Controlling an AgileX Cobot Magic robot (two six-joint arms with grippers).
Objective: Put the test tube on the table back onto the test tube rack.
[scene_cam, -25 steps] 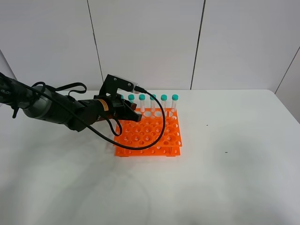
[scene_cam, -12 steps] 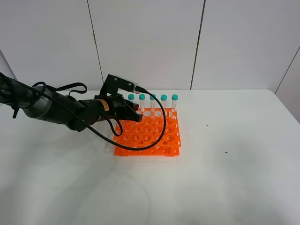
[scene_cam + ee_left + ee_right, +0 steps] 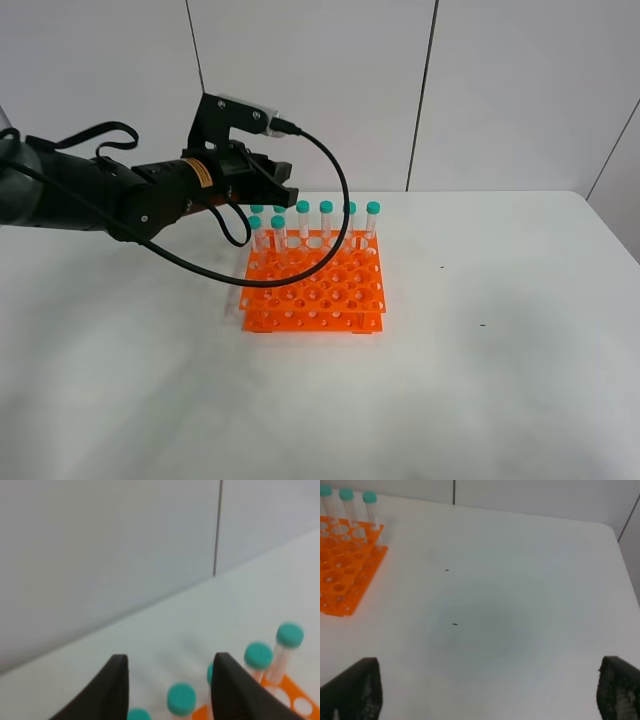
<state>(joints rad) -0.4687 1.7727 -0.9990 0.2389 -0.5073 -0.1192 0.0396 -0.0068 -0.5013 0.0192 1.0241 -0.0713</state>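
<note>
The test tube rack (image 3: 315, 283) stands on the table (image 3: 480, 380). Teal-capped tubes stand upright in the rack's far row, with two more at its far-left corner; the nearer of these (image 3: 278, 235) is judged to be the test tube in question, seated in a hole. No tube lies on the table surface. The left gripper (image 3: 268, 180) hangs above the rack's far-left corner, jaws parted and empty. The right gripper (image 3: 485, 695) sits well right of the rack, spread wide, holding nothing. Placement appears complete; only arm retraction remains
</note>
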